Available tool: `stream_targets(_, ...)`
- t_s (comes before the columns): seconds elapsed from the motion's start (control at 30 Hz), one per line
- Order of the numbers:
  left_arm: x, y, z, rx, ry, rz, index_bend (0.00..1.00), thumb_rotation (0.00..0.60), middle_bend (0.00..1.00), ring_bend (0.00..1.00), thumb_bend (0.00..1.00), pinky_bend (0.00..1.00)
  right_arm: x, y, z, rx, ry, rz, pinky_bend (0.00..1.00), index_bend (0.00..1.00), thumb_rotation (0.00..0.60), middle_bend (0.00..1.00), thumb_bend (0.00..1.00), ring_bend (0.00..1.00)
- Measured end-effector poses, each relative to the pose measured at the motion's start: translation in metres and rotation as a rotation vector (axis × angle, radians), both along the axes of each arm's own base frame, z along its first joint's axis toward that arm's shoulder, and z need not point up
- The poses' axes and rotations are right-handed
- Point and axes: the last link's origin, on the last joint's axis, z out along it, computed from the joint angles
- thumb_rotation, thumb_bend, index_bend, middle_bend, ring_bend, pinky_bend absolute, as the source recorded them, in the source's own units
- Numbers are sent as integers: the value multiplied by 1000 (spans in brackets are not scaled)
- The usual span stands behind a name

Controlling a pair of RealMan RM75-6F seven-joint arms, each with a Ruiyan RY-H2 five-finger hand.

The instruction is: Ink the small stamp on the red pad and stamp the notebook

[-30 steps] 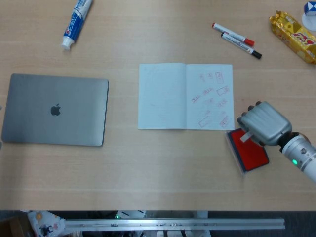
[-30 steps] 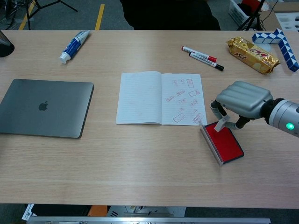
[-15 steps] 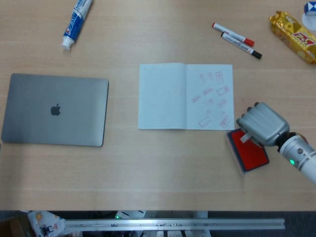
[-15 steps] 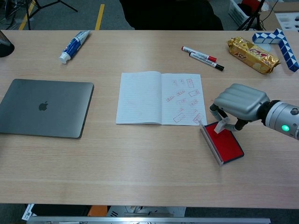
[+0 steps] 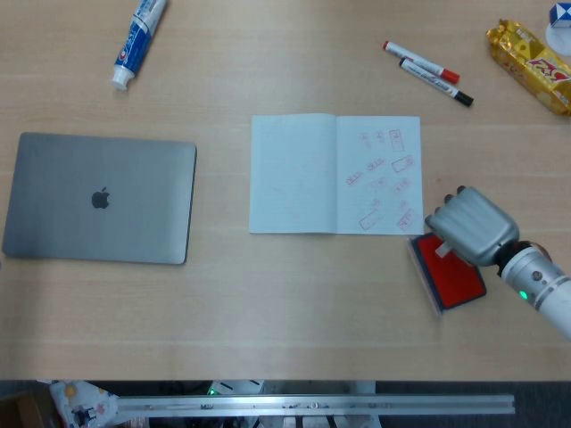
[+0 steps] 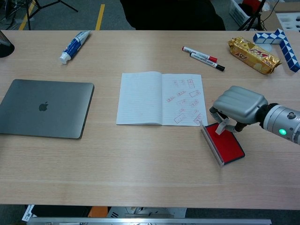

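My right hand hovers over the far end of the red ink pad and pinches the small white stamp, whose lower end touches the pad. The pad's lid stands open along its left edge. The open notebook lies just left of the hand, its right page covered with several red stamp marks. My left hand is not in either view.
A closed grey laptop lies at the left. A toothpaste tube sits far left. Two markers, a gold snack packet and a blue-white folding toy lie far right.
My right hand has sunk slightly and shifted a little left, bringing the stamp down onto the red pad.
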Motion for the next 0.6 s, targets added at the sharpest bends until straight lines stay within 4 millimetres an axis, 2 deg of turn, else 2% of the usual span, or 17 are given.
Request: stream_targets(0.6,-2,-2,0,0,-3,0,166,600,107,249,244,226,-6,7,-5,8,26,15,472,767,600,618,534,489)
